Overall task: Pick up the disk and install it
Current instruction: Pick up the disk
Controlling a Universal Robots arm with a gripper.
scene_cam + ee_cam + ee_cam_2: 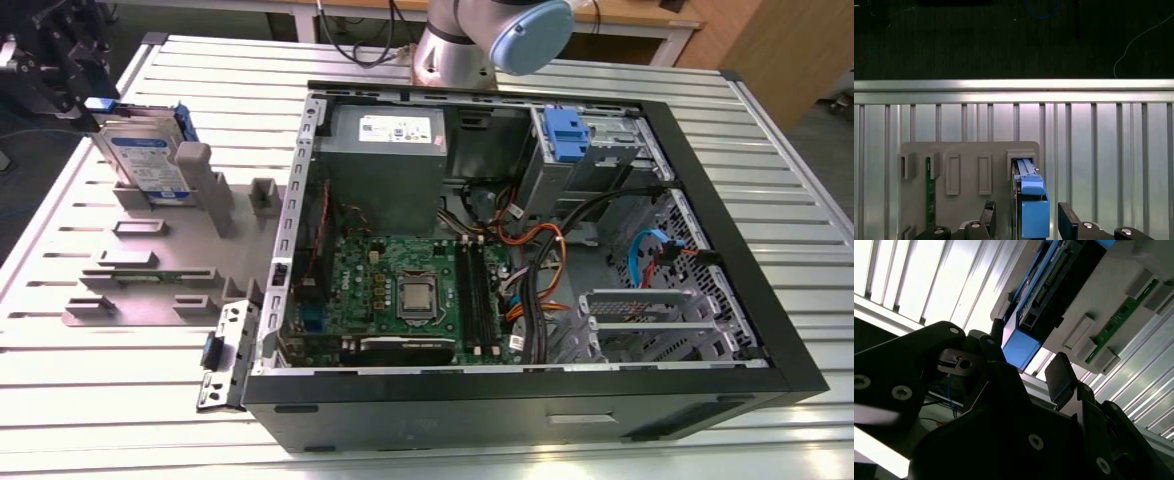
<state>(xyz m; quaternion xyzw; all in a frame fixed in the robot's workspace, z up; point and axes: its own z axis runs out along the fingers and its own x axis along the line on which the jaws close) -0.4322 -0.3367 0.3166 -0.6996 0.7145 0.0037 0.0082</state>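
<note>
The disk (147, 155) stands on edge in a slot of the grey holder plate (160, 255), at the exterior view's left beside the open computer case. It is silver with a white-and-blue label and a blue carrier frame. My gripper (88, 108) hovers at the disk's upper end. In both wrist views the blue frame end (1034, 212) (1021, 347) sits between my two black fingers. My gripper (1028, 219) (1026, 357) is open, and a gap shows between each finger (1068, 219) and the frame.
The open computer case (747, 300) lies on the slatted metal table, with a grey power-supply box (387, 140), a motherboard (414, 295) and a drive bay with a blue latch (565, 135) inside. A green memory stick (930, 192) stands in another slot of the holder plate. The arm's base (467, 40) is behind the case.
</note>
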